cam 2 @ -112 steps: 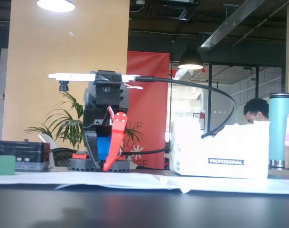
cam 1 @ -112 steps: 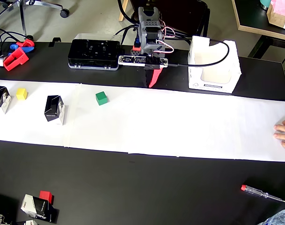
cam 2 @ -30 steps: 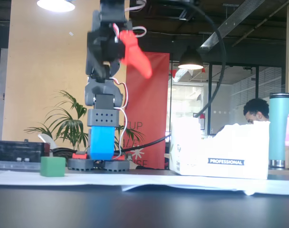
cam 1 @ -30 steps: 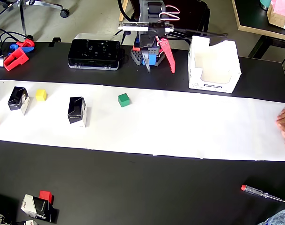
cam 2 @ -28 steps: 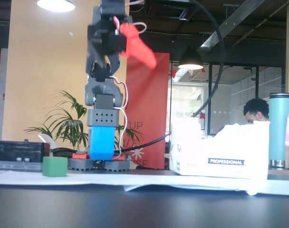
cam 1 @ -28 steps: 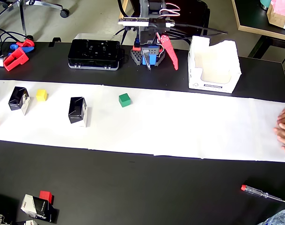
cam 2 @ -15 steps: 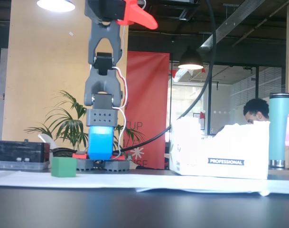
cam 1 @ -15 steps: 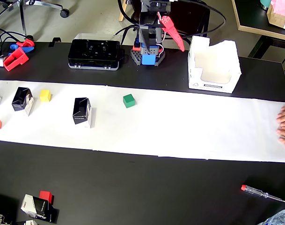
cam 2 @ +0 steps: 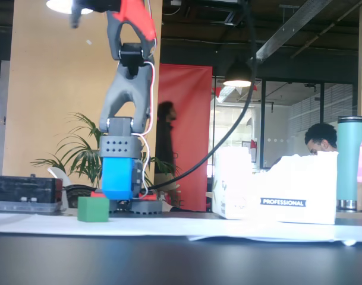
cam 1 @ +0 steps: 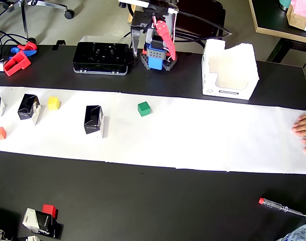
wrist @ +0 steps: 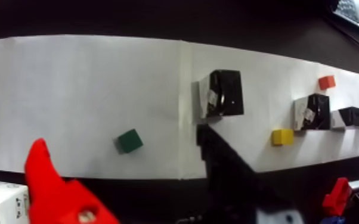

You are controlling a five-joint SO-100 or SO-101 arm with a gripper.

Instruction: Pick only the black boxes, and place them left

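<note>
From the wrist view I see my claw [wrist: 119,158] spread apart and empty, its red finger and black finger hanging above the white paper strip [cam 1: 193,135] on the black counter [cam 1: 142,201]. Three glossy black cardboard cartons [cam 1: 94,120] stand on the paper's left part in the overhead view, with a small green cube [cam 1: 143,108] just right of the nearest one.

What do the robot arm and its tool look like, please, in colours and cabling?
The arm is grey printed plastic with a blue motor block at its base and red upper parts; white and red wires run alongside. In the wrist view, the tool has one red finger and one black finger.
</note>
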